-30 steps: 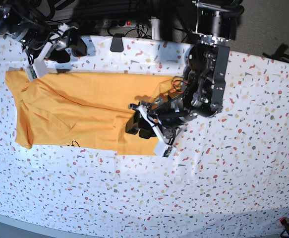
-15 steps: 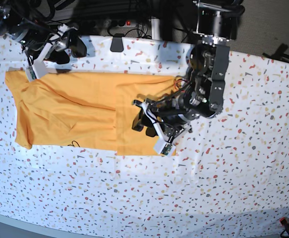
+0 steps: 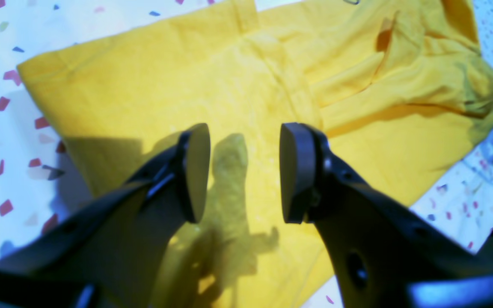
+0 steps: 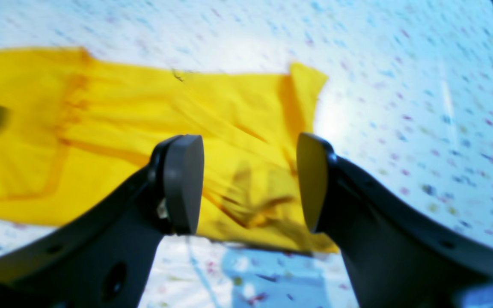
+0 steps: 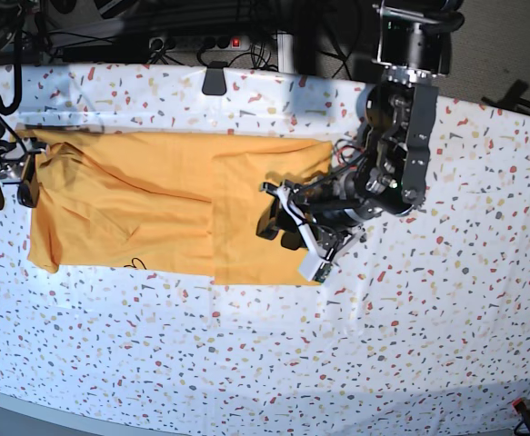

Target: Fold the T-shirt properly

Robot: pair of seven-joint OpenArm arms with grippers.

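The mustard T-shirt (image 5: 155, 200) lies flat on the speckled table, folded into a long band running left to right. My left gripper (image 5: 285, 232) hangs over the shirt's right end, open with nothing between its pads. In the left wrist view the cloth (image 3: 246, 77) fills the space under the left gripper (image 3: 244, 171). My right gripper (image 5: 15, 182) sits at the shirt's left edge, also open and empty. The right wrist view is blurred and shows the shirt (image 4: 144, 111) below the right gripper (image 4: 250, 179). No script or tag shows.
The white speckled tablecloth (image 5: 383, 345) stretches wide to the right and front of the shirt. A dark clip (image 5: 215, 82), a power strip and cables (image 5: 201, 41) line the back edge. A thin black thread (image 5: 133, 263) lies near the shirt's front edge.
My right arm has left the shirt's back-left corner and swung out to the table's left edge. My left gripper has drifted right along the shirt toward its right end.
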